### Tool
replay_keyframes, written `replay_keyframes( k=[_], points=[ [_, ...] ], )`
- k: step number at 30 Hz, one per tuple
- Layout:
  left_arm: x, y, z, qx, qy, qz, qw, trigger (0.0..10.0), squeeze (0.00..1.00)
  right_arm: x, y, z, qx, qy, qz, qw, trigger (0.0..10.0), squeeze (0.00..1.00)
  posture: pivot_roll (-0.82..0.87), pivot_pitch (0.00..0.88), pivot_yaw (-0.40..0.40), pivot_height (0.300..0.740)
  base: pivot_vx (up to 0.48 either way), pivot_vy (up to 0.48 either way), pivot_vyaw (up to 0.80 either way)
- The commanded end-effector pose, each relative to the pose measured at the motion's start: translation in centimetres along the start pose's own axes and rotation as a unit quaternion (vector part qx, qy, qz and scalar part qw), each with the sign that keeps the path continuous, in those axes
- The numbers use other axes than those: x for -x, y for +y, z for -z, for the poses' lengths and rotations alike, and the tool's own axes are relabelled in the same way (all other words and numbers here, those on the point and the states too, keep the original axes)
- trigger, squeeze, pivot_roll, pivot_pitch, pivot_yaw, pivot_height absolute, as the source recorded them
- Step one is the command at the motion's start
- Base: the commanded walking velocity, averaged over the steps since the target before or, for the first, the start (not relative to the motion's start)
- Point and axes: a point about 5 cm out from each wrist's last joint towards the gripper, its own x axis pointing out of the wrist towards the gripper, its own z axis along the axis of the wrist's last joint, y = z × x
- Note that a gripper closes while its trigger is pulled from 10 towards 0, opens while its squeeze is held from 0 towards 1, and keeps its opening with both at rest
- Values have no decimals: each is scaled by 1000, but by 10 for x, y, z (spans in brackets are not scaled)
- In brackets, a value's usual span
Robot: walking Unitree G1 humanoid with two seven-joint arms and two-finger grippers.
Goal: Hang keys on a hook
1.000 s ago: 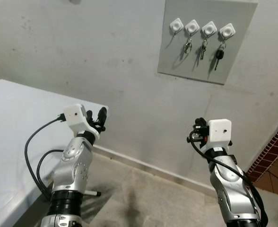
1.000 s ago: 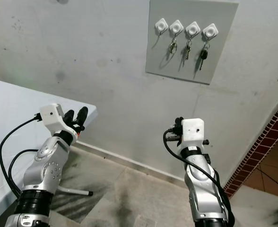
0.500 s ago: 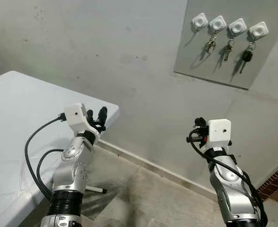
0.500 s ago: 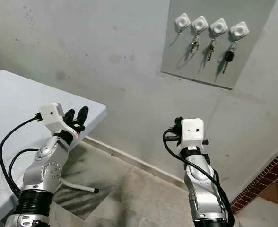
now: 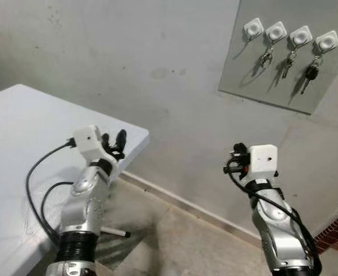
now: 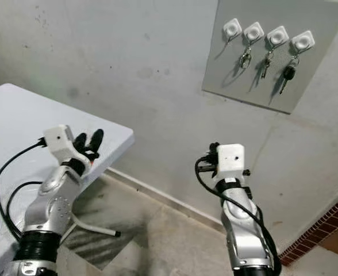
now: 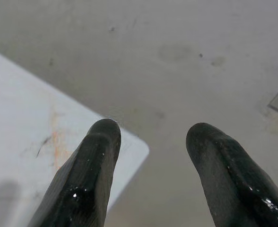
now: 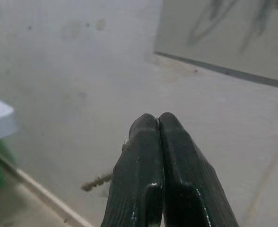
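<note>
grey board (image 5: 284, 63), four hooks (image 5: 290, 35), white table (image 5: 25, 149)

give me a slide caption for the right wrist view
Right gripper pinched shut on a key whose toothed blade pokes out beside the fingers, aimed at the grey wall below the hook board.
</note>
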Motion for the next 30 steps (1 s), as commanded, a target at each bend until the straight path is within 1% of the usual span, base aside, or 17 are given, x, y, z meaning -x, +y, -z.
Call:
replay_keyframes(
  k=[1,10,18,30],
  points=[
    [-2,-8,-5,0,-9,12,1000,10000,0,-1,-3,-6,3,-10,4,1000,10000,0,147,0,-2,740,360,0,0],
    [-3,-6,-7,-3,-11,13,1000,10000,0,-2,-2,-6,0,-12,6,1000,10000,0,145,0,11,740,375,0,0],
    [-3,-8,-5,-10,-4,23,1000,10000,0,-3,-1,-6,-4,-13,9,1000,10000,0,149,0,15,740,376,0,0],
    [-1,-8,-4,-7,-4,21,1000,10000,0,-3,0,-5,-4,-12,7,1000,10000,0,156,0,13,740,377,0,0]
  ],
)
